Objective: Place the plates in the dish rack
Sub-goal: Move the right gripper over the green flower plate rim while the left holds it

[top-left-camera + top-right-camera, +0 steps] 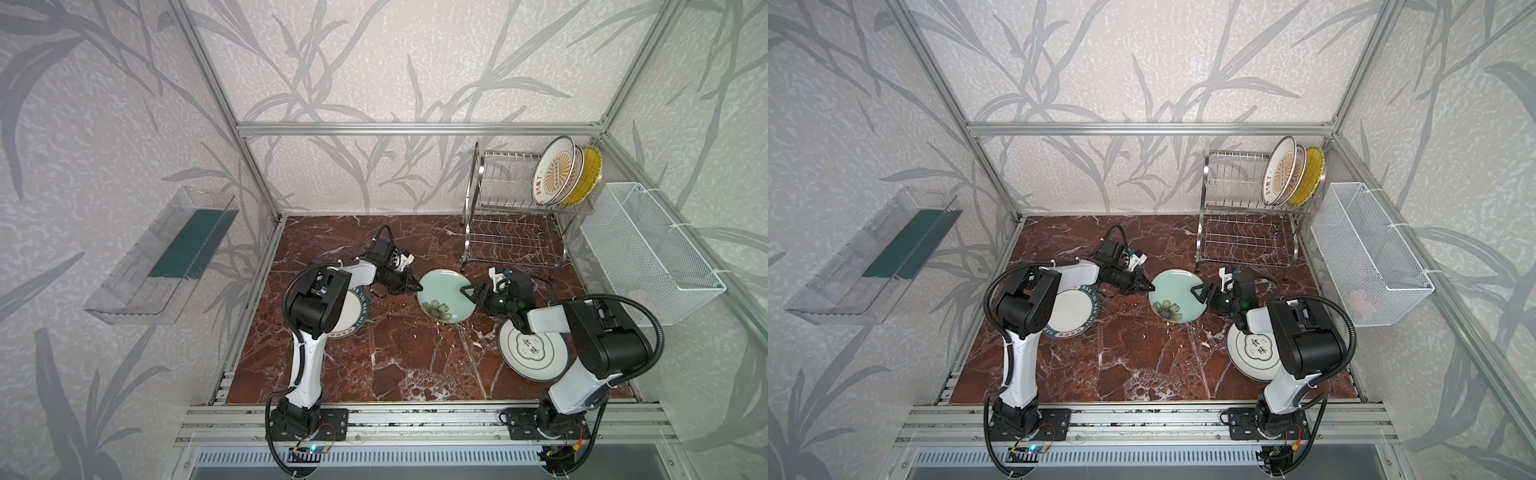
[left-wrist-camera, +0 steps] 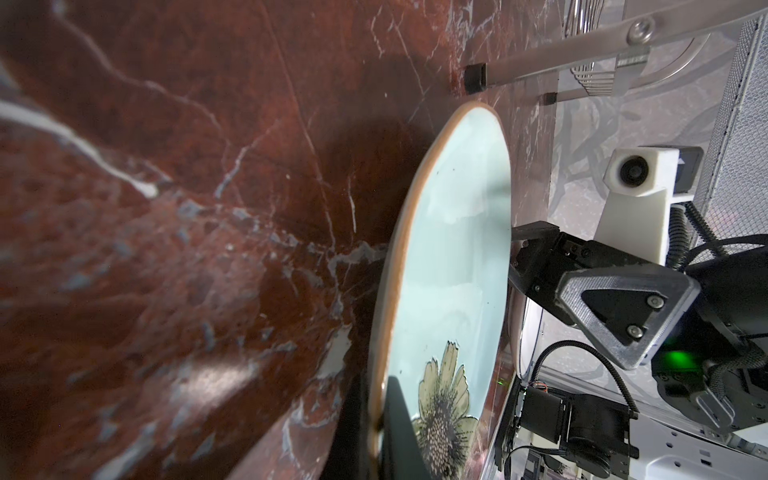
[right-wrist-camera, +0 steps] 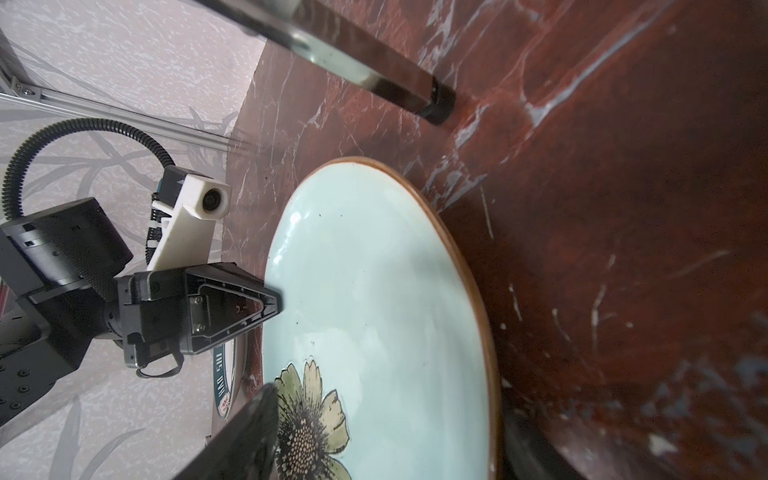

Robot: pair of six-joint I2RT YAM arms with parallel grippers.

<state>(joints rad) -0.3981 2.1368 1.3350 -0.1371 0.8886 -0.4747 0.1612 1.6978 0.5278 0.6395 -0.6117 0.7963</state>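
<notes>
A pale green plate with a flower [image 1: 446,297] [image 1: 1177,296] is in the middle of the marble floor. My left gripper [image 1: 417,286] [image 2: 376,399] is shut on its rim, and that side looks raised. My right gripper [image 1: 466,291] [image 3: 386,415] is open at the opposite rim, with one finger over the face and one under. The dish rack [image 1: 511,241] [image 1: 1241,239] stands at the back right. Its upper tier holds two sunburst plates [image 1: 555,171] and a yellow plate [image 1: 589,174]. A teal-rimmed lettered plate [image 1: 353,313] lies under my left arm. A cloud-emblem plate [image 1: 530,353] lies under my right arm.
A clear plastic tray [image 1: 166,257] hangs on the left wall. A white mesh basket [image 1: 648,253] hangs on the right, beside the rack. The rack's front foot [image 3: 436,104] stands close behind the green plate. Aluminium frame posts edge the floor.
</notes>
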